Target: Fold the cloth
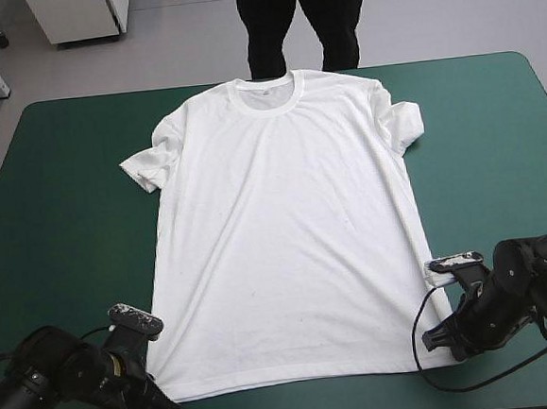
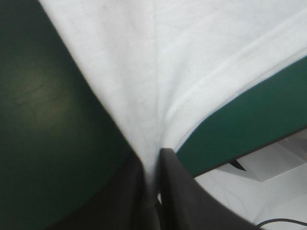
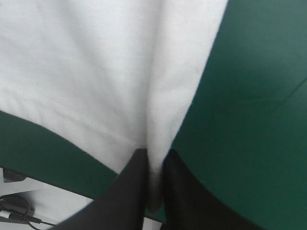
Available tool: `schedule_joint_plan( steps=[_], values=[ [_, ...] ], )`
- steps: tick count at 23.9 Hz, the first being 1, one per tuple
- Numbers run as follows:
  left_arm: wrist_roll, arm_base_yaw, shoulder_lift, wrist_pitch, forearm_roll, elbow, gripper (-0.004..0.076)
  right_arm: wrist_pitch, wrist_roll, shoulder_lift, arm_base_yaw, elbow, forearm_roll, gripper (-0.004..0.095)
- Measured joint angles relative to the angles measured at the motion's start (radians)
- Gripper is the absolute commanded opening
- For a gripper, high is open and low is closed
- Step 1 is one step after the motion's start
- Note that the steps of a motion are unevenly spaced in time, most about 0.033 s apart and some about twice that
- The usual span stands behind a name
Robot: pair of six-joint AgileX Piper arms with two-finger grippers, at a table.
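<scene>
Where it lies, the T-shirt (image 1: 280, 232) takes up the middle of the table (image 1: 53, 174), spread flat on the teal-green cover.

Surroundings: bare cover lies on either side of the shirt, out to the table's left and right edges. A narrow strip of cover runs between the hem (image 1: 297, 381) and the near edge.

Orientation: the long axis runs from the near edge to the far edge. The collar (image 1: 266, 88) points away from the robot and sits at the far edge. The hem faces the robot, roughly parallel to the near edge.

Sleeves: the one toward the table's left edge (image 1: 147, 162) juts out sideways, its end rumpled. The one toward the right edge (image 1: 402, 123) is bunched close against the body.

Left gripper (image 1: 164, 401): at the hem's left corner, with its black fingers all but closed and pinching the cloth. Its wrist view shows a crease running into the fingertips, with the table's near edge just beside.

Right gripper (image 1: 437, 336): at the hem's right corner, likewise nipped on the fabric. A raised fold runs from it up the shirt's side.

Both sit low at the table, well apart, with the shirt's width between them.
</scene>
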Motion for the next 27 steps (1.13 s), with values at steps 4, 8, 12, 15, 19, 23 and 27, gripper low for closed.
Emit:
schedule_joint_plan(
  steps=[4, 8, 12, 15, 19, 23, 27],
  values=[
    [-0.033, 0.000, 0.000, 0.007, 0.023, -0.005, 0.0447, 0.002, 0.002, 0.000, 0.000, -0.012, -0.015, 0.0619],
    [-0.133, -0.001, 0.001, 0.019, 0.055, -0.185, 0.0447, 0.013, 0.061, -0.012, 0.000, -0.194, -0.085, 0.0618],
    [-0.247, -0.002, 0.061, -0.055, 0.271, -0.410, 0.0447, -0.067, 0.158, -0.004, 0.000, -0.397, -0.233, 0.0618],
    [-0.275, -0.002, 0.176, -0.096, 0.389, -0.522, 0.0447, -0.116, 0.193, 0.044, 0.000, -0.514, -0.286, 0.0618],
    [-0.277, 0.035, 0.432, -0.132, 0.431, -0.672, 0.0447, -0.125, 0.202, 0.179, 0.000, -0.673, -0.294, 0.0618],
    [-0.246, 0.149, 0.614, -0.198, 0.330, -0.766, 0.0447, -0.126, 0.184, 0.277, 0.000, -0.751, -0.295, 0.0617],
    [-0.205, 0.239, 0.709, -0.229, 0.267, -0.788, 0.0447, -0.128, 0.168, 0.315, 0.000, -0.767, -0.295, 0.0617]
  ],
)
